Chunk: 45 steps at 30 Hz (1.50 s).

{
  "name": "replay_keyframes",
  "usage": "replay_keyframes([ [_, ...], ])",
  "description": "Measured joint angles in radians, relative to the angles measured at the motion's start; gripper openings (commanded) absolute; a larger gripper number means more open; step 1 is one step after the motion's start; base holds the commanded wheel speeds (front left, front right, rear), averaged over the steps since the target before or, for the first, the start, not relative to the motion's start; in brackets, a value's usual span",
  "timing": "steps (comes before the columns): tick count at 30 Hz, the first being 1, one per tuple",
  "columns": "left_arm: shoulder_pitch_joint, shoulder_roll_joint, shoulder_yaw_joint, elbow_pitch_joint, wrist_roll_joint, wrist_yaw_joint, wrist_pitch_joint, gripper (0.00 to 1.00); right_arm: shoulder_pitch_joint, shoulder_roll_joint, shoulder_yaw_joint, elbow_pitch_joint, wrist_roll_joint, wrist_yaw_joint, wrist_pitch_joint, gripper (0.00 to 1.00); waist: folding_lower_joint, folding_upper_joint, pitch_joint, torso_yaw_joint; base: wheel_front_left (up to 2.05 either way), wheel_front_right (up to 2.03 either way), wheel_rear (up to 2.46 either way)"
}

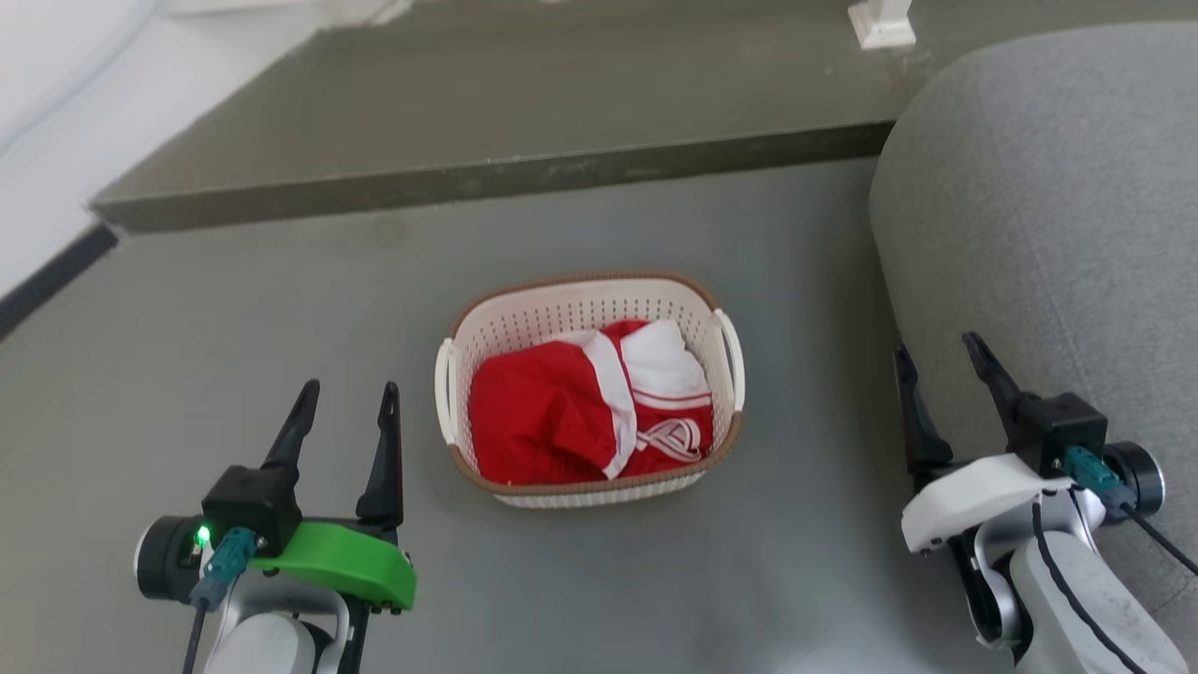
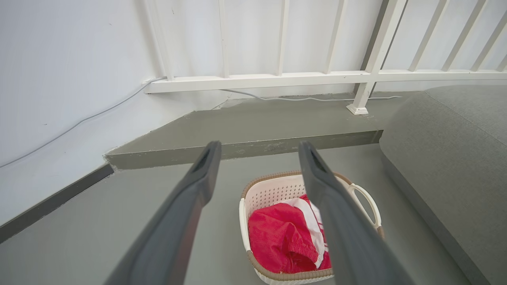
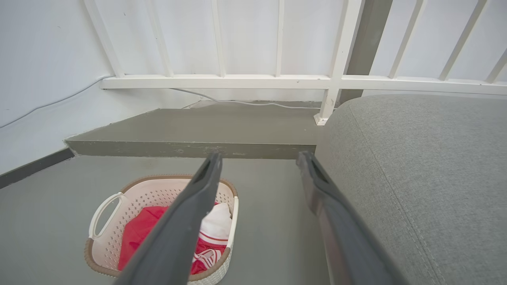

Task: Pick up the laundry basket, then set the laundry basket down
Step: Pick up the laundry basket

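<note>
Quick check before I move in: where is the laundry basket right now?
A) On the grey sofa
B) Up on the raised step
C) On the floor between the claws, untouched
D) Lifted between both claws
C: the laundry basket rests on the floor, with the left claw and right claw open and apart from it on either side.

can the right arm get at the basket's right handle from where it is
Probably yes. The right gripper is open, and only bare floor lies between it and the right handle of the laundry basket; the grey sofa crowds its outer side.
</note>
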<state>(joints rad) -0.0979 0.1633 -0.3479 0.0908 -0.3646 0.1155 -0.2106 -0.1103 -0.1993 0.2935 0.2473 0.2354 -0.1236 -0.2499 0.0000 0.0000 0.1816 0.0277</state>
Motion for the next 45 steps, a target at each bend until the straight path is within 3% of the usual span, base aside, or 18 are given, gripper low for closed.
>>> replay_keyframes([
  [39, -0.250, -0.019, -0.008, -0.034, 0.026, -0.012, 0.003, 1.00, -0.247, 0.017, -0.006, -0.038, -0.046, 0.000, 0.010, 1.00, 0.0001, 0.0000, 0.480, -0.015, 0.00, 0.00, 0.00],
  [45, -0.294, -0.025, -0.011, -0.012, 0.025, -0.032, 0.003, 1.00, -0.282, 0.017, -0.002, -0.033, -0.052, 0.000, 0.013, 1.00, 0.0001, 0.0000, 0.546, -0.015, 0.00, 0.00, 0.00],
])
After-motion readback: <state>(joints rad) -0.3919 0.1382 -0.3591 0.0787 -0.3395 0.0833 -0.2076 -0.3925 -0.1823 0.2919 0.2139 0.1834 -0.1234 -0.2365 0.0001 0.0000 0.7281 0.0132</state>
